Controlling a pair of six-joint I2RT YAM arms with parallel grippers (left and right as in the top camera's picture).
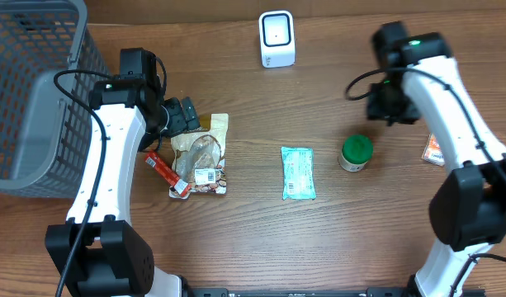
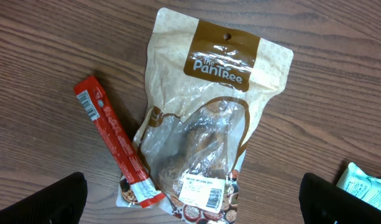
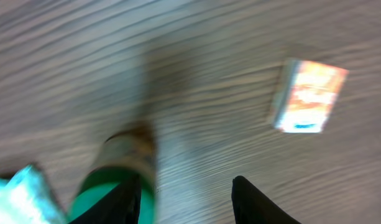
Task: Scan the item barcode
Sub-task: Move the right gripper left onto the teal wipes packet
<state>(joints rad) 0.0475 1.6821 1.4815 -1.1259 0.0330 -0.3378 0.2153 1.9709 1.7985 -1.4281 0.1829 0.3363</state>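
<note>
A tan snack bag (image 2: 202, 124) with a white barcode label (image 2: 199, 190) lies flat on the wood table, also seen in the overhead view as the bag (image 1: 201, 153). A red stick pack (image 2: 115, 140) rests on its left side. My left gripper (image 2: 193, 205) hovers above the bag's lower end, open wide, and shows in the overhead view as the left gripper (image 1: 186, 118). My right gripper (image 3: 187, 205) is open with nothing between its fingers, beside a green-lidded jar (image 3: 112, 180); overhead it is the right gripper (image 1: 391, 103), above the jar (image 1: 356, 153). The white scanner (image 1: 276, 39) stands at the back.
A teal pouch (image 1: 298, 172) lies mid-table, left of the jar. An orange box (image 1: 435, 150) sits at the right, also in the blurred right wrist view as the box (image 3: 308, 96). A grey mesh basket (image 1: 34, 91) fills the far left.
</note>
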